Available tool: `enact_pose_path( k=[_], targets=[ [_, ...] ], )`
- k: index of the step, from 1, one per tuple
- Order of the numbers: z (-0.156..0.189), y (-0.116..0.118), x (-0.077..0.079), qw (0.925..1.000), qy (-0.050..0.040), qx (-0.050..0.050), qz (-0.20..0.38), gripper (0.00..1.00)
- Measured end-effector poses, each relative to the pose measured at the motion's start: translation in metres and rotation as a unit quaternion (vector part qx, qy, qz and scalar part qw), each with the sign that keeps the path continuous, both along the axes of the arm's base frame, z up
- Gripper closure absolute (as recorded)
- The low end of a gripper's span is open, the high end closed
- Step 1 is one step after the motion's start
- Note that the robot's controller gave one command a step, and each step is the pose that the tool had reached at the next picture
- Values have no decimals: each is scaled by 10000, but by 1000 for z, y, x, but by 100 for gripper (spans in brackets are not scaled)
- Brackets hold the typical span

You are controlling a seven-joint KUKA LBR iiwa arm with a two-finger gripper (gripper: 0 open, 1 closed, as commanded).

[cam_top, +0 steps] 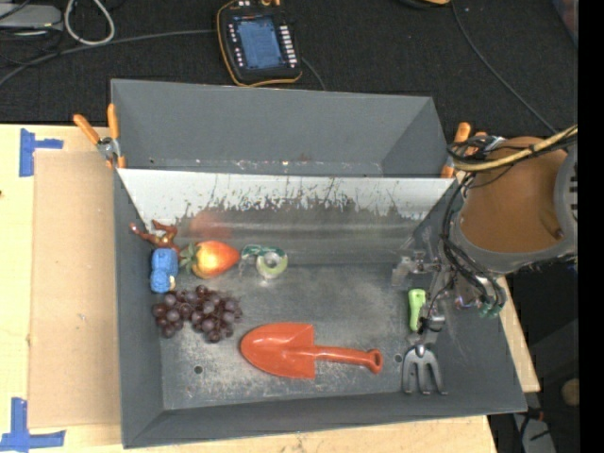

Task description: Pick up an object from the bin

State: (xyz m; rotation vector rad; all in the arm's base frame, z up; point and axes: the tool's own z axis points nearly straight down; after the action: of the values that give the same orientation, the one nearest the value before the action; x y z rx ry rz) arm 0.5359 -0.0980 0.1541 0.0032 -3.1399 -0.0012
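Observation:
My gripper (422,374) hangs low over the bin's front right corner. Its dark fingers are at a small garden fork with a green handle. Farther left is a red toy shovel (284,350) lying flat on the bin floor. Its handle points right and ends a short way left of the fingers without touching them.
At the left of the bin lie a bunch of dark purple grapes (196,313), a red and yellow peach (215,258), a small blue toy (163,271), a brown piece (156,231) and a pale green ring (269,263). The arm with its orange cover comes in over the right rim.

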Motion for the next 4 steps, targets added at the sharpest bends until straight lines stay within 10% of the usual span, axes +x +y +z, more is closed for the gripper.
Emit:
enact_pose_path(
  k=[1, 2, 3, 4],
  targets=[
    [-85, 73, -18, 9991, 23, 13, 420, 0],
    [-32, 93, -24, 9982, -51, -18, 598, 0],
    [-55, 135, -24, 9996, 51, 9, 290, 0],
    [-85, 130, -30, 9999, -25, -19, 163, 0]
  ],
)
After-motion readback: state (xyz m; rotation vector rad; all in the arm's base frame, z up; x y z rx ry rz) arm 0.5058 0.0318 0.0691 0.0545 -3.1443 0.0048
